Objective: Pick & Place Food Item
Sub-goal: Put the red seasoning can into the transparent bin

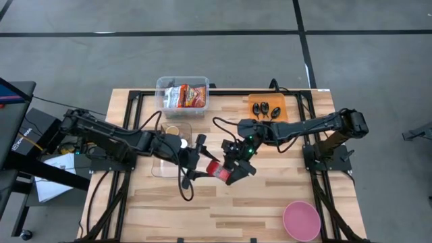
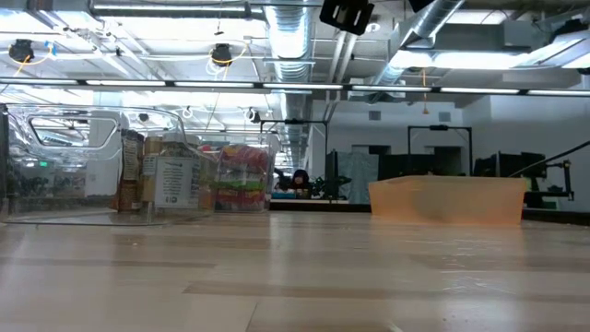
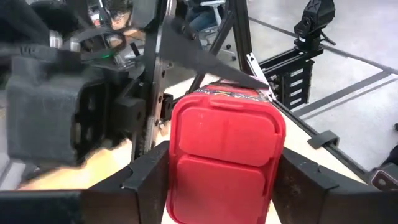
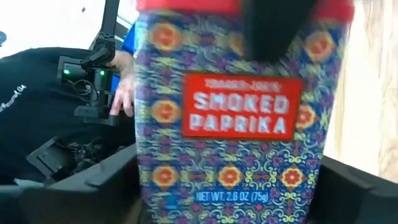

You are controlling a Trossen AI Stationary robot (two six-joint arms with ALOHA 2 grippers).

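Note:
A paprika tin [image 1: 217, 169] with a red lid and a blue patterned label hangs above the middle of the table between both arms. My left gripper [image 1: 202, 162] comes from the table's left and is shut on the tin's lid end [image 3: 224, 143]. My right gripper [image 1: 233, 162] comes from the right and is opening around the tin's labelled body [image 4: 227, 124]. The tin lies tipped over, its lid toward the left arm. My left gripper pinches the red lid's two broad sides [image 3: 177, 174] between its two fingers [image 3: 146, 183]. It reaches in nearly level from the table's left. The lid faces the wrist, and the tin is clear of the table. My right gripper is letting go of the tin's patterned body at its two narrow sides [image 4: 146, 186], low on the label. The fingers [image 4: 99, 186] come nearly level from the table's right and lie across the tin. The tin is lifted clear, its label toward the wrist.
A clear bin of snack packs [image 1: 182, 94] stands at the far edge, and an orange tray [image 1: 268, 108] with dark items is to its right. A clear container [image 1: 172, 138] sits behind the left arm. A pink bowl [image 1: 301, 220] rests near the front right.

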